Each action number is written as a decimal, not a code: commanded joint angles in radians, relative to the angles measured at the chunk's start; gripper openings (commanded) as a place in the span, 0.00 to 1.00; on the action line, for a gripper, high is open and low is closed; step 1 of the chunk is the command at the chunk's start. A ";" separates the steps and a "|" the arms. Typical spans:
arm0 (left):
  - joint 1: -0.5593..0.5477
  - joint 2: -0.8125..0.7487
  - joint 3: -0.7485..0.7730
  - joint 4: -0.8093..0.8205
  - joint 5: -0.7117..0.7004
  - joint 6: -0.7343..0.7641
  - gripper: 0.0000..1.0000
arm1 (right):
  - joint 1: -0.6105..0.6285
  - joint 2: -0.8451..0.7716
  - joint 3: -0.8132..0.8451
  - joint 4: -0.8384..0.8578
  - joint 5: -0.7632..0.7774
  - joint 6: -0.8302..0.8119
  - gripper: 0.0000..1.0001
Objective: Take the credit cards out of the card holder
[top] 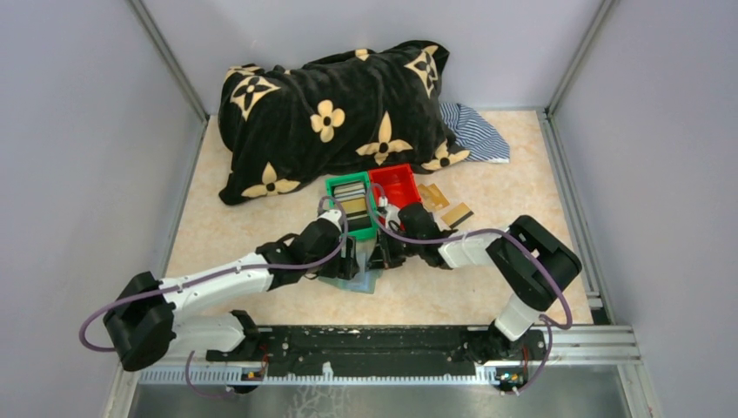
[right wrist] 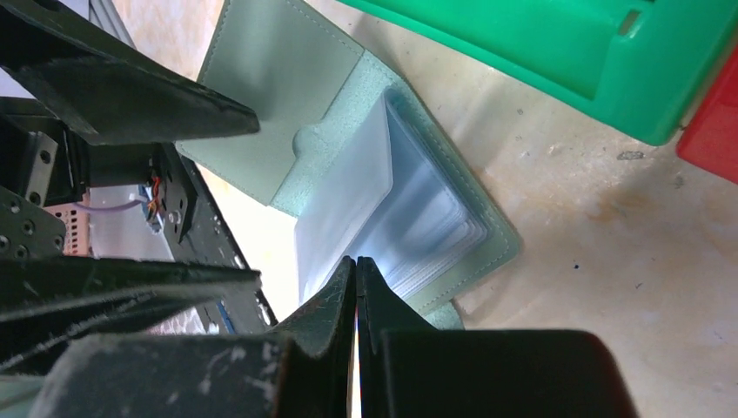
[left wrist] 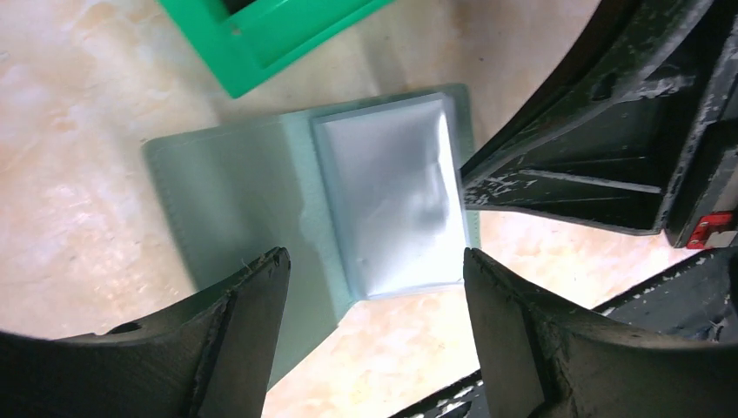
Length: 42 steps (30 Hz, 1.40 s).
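Observation:
The card holder point(left wrist: 235, 192) lies open on the table, a grey-green wallet with clear inner pockets point(left wrist: 392, 200). It also shows in the right wrist view point(right wrist: 287, 78) and, partly hidden by both grippers, in the top view point(top: 364, 280). My left gripper point(left wrist: 374, 266) is open and empty, its fingers straddling the holder's near edge. My right gripper point(right wrist: 357, 266) is shut, its tips pinching the edge of a raised clear pocket leaf point(right wrist: 348, 192). No card shows inside the pockets. Three gold credit cards point(top: 432, 195) point(top: 458, 214) lie on the table to the right of the red bin.
A green bin point(top: 352, 207) holding several cards and a red bin point(top: 396, 184) stand just behind the holder. The green bin's corner point(left wrist: 261, 43) is close above the holder. A black flowered blanket point(top: 335, 113) and striped cloth point(top: 474, 131) lie at the back.

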 commanded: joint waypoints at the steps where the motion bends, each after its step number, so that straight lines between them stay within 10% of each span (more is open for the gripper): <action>1: 0.010 -0.070 -0.041 -0.080 -0.070 -0.052 0.79 | -0.008 -0.019 -0.013 0.023 0.014 -0.011 0.00; 42: 0.039 0.007 0.119 -0.589 -0.403 -0.421 0.68 | -0.044 0.038 -0.043 0.042 0.005 -0.037 0.00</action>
